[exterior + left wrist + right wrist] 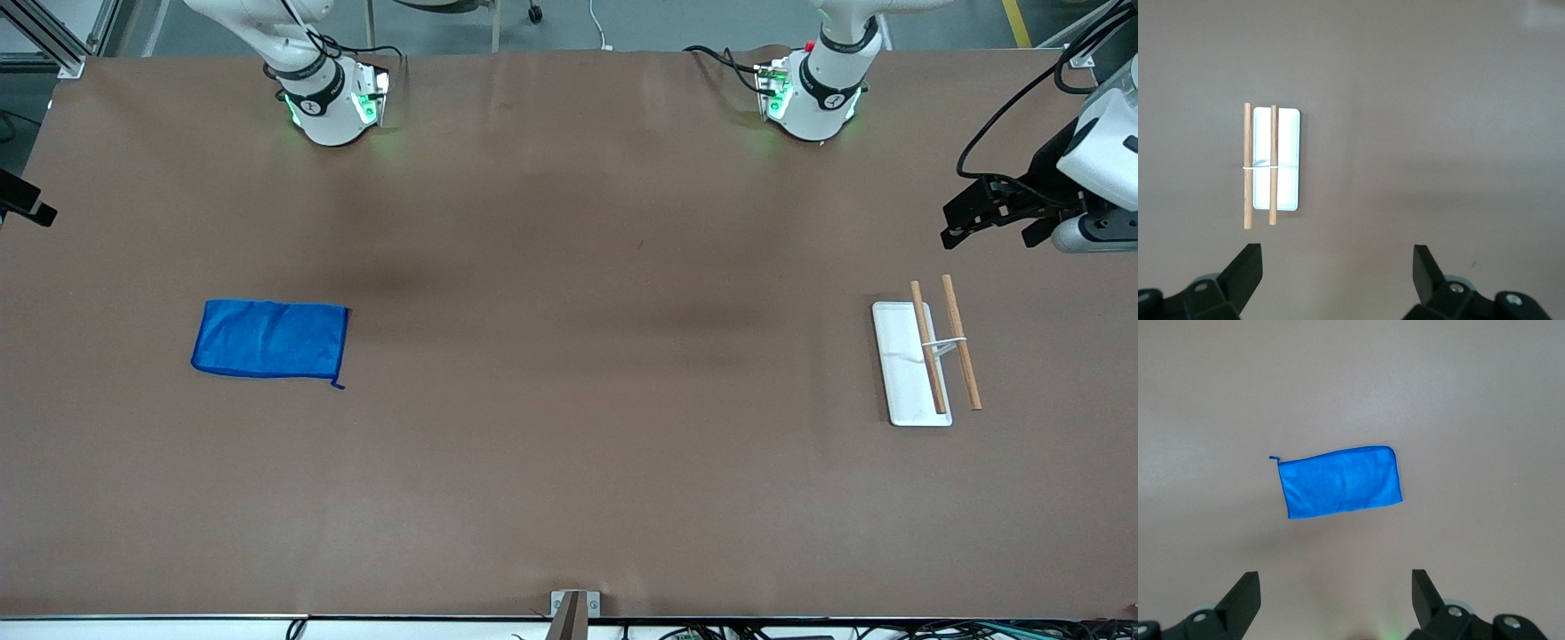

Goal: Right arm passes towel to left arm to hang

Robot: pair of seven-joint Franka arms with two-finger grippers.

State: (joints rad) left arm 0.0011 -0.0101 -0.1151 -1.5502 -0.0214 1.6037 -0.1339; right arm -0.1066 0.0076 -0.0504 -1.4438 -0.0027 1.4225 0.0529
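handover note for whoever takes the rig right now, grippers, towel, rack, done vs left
Left gripper: open, empty, up over the table at the left arm's end near the rack.
Right gripper: open, empty, above the towel.
Towel: flat on the table at the right arm's end, untouched.
Done: nothing.
Left: right arm picks up the towel, passes it to the left, left hangs it on the rack.

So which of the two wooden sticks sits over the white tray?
The wooden stick toward the right arm's end crosses over the flat white tray; the other wooden stick is over brown table beside it.
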